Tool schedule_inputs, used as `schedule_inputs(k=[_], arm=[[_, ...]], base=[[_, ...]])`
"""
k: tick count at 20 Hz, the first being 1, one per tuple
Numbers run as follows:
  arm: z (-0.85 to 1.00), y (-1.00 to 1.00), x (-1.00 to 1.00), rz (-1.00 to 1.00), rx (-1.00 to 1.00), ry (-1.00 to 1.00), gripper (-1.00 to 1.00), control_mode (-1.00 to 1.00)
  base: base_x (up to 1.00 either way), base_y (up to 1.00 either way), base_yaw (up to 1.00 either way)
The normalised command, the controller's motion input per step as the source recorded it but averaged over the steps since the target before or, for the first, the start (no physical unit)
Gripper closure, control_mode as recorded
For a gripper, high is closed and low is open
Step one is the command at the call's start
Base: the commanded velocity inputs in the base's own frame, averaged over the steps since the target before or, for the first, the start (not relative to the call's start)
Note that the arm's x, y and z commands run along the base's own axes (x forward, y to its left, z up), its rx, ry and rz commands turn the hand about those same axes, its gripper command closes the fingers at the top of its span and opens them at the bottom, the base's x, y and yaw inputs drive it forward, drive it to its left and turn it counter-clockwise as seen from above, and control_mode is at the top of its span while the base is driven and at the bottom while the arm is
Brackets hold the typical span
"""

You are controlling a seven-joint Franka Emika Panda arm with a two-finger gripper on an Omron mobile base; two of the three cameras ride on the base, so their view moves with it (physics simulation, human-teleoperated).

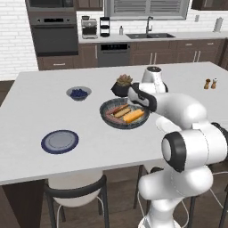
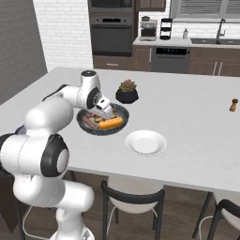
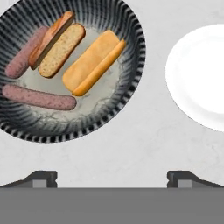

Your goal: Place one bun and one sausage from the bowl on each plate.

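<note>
Bowl (image 3: 127, 26) dark, pale-striped rim, speckled inside; buns (image 3: 92, 61) golden-tan; sausages (image 3: 39, 97) pinkish-brown; plate (image 3: 197, 78) white.

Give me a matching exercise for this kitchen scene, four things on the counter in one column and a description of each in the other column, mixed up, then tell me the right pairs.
Things:
1. big bowl
2. white plate
3. dark blue plate
4. small bowl

Descriptions:
A. holds blue berries
B. bare, with a greyish centre, near the counter's front edge in the left base view
C. holds two buns and two sausages
D. bare, lying beside the big bowl in the hand view

Right pairs: 1-C, 2-D, 3-B, 4-A.
</note>
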Motion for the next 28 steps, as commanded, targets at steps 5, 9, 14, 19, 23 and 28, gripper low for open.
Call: schedule_inputs(k=[5,9,14,19,23,28], arm=[[-0.28,-0.09,0.41,-0.14,0.01,0.12,-1.00,-1.00],[-0.29,-0.10,0.44,-0.04,0.09,0.05,-1.00,-1.00],[-0.40,0.00,0.46,0.00,0.12,0.07,-1.00,-1.00],[-0.21,0.00,0.52,0.00,0.01,0.06,-1.00,-1.00],[-0.28,0.00,0.45,0.00,0.00,0.05,-1.00,-1.00],[-0.32,0.00,0.30,0.00,0.00,0.03,-1.00,-1.00]], base=[[0.00,0.00,0.00],[0.00,0.00,0.00],[0.00,0.00,0.00],[0.00,0.00,0.00],[0.00,0.00,0.00],[0.00,0.00,0.00]])
